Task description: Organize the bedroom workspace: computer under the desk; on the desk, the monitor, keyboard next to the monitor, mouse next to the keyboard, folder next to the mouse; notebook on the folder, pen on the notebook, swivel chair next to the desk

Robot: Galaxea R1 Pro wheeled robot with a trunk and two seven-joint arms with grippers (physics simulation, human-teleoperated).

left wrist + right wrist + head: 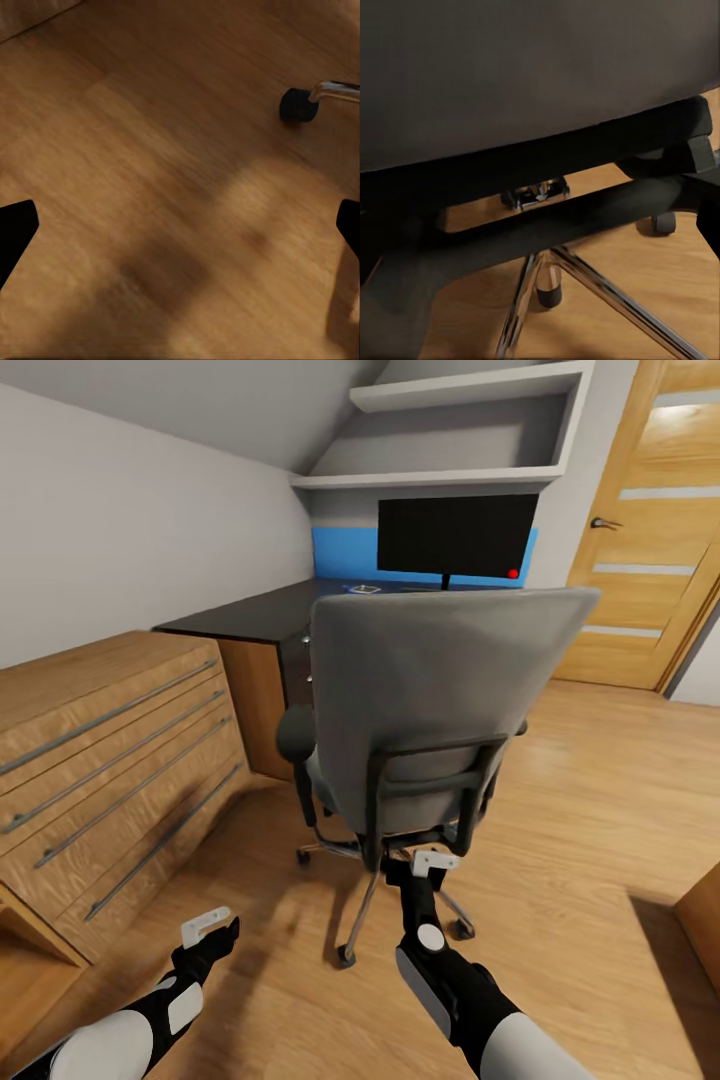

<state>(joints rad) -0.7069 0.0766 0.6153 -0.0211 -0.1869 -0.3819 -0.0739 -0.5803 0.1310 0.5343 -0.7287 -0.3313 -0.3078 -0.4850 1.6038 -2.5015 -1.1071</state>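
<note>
Swivel chair (430, 710) blocking desk (260, 610), monitor (455, 535) behind, wooden chest (110, 760) left

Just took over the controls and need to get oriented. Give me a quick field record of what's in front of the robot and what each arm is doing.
swivel chair: directly ahead, back turned toward the robot, facing the desk
desk: behind the chair, black top
monitor: upright on the desk
wooden chest: on the left
left gripper: open, over bare floor
right gripper: low behind the chair back, state unclear
folder: hidden
</note>
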